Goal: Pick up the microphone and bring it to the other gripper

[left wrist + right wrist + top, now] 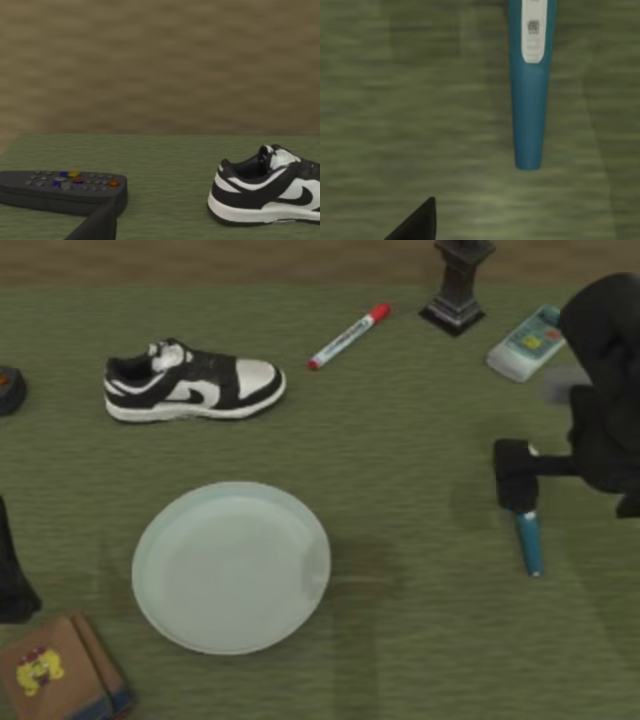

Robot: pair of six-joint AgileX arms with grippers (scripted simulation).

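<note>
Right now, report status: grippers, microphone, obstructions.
Right gripper over the microphone head at table's right, grip unconfirmed. Teal handle lying flat on the mat. Left arm parked at left edge. Plate and sneaker lie between the arms.

Top view: camera above the table (400,440), looking down at a slant; it takes in the shoe (193,382), plate (231,566) and marker (348,336), with the right arm (600,390) entering at the right edge. Left wrist view: camera low and close to the table surface, facing level across it toward a tan backdrop (160,65); it shows the remote (62,187) and the shoe (265,185), the shoe being shared with the top view. Right wrist view: camera very near the table, looking down on the microphone (530,85) handle, shared with the top view, where the microphone (529,543) lies beside the right claw (517,480)
</note>
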